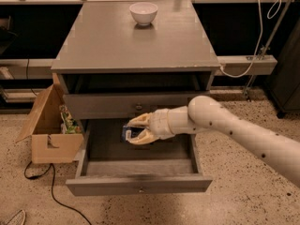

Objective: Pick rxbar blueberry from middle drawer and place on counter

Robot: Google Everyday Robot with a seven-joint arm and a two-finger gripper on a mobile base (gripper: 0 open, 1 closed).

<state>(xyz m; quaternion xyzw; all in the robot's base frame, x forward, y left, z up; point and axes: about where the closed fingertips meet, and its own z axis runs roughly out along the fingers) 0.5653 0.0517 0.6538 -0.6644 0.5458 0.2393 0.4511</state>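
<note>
You can read no print on the bar (125,134) that the gripper (131,132) clasps over the drawer (140,183); its pale marks are illegible.

Gripper (136,131) in middle drawer (140,184) seemingly hides much of rxbar blueberry (126,134).

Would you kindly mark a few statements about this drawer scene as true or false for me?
1. The middle drawer is pulled open. True.
2. The pincer hovers above the counter. False: it is down in the open middle drawer.
3. The white bowl stands on the counter. True.
4. The rxbar blueberry lies on the counter beside the bowl. False: it sits between the pincer's fingers, over the drawer floor.
</note>
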